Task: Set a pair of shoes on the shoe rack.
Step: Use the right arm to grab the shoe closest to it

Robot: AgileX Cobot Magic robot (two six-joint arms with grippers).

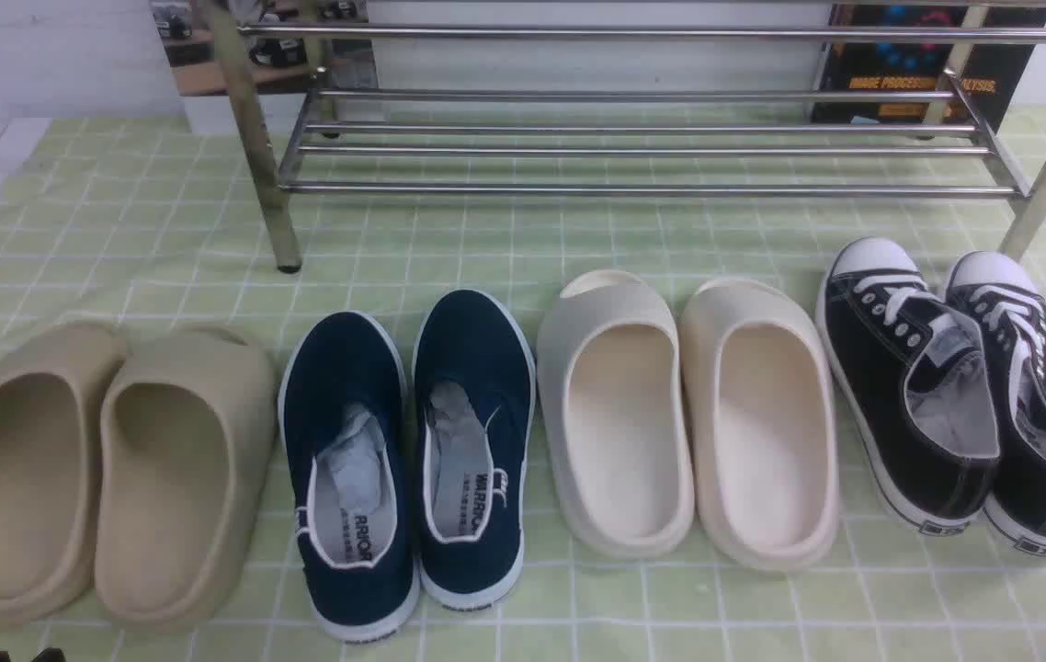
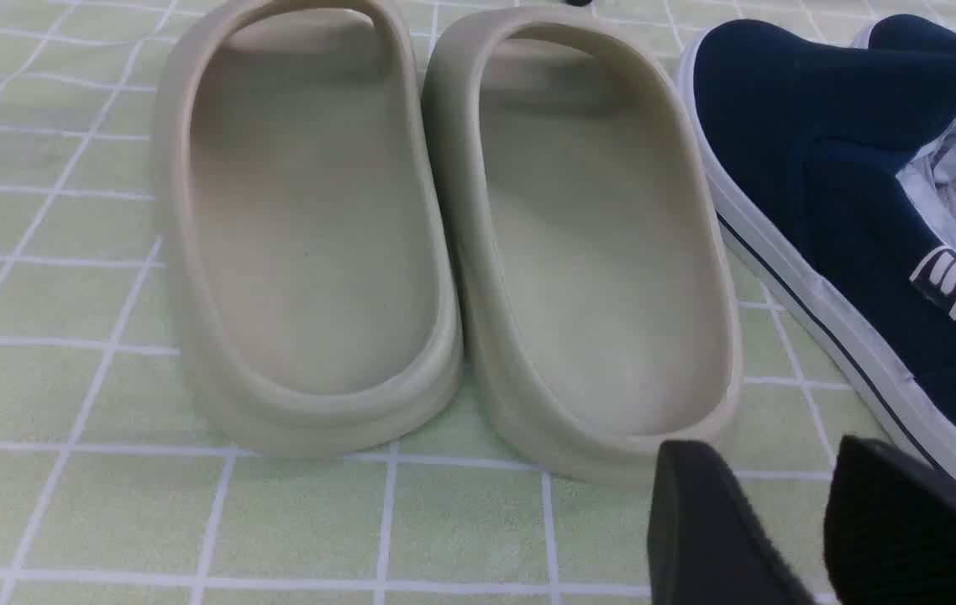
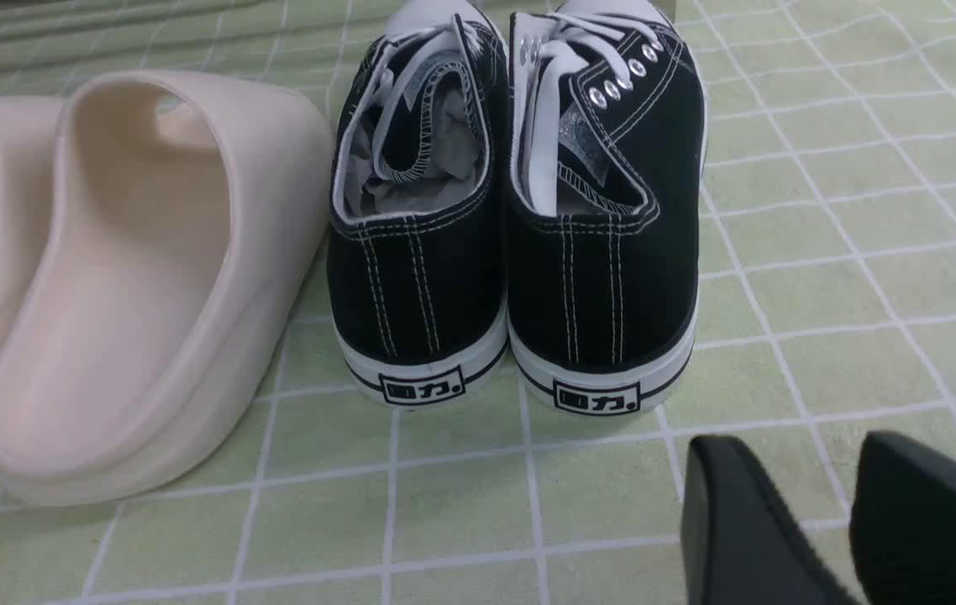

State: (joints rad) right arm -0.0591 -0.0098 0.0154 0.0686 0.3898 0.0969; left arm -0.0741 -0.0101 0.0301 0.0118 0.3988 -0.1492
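Nothing is picked up yet; left tool (image 2: 768, 470) and right tool (image 3: 797, 458) gape empty. Next, the right should grasp the black sneakers (image 3: 604, 277) for the shoe rack (image 1: 642, 190).

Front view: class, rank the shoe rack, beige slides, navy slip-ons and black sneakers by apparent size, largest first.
1. Shoe rack, widest by far.
2. Beige slides, the bulkiest pair.
3. Navy slip-ons and black sneakers look alike; I leave them unranked.

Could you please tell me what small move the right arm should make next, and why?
Probably ease the right gripper forward towards the heels of the black canvas sneakers: its jaws are apart, holding nothing, short of those heels, and both stand off the chrome rack.
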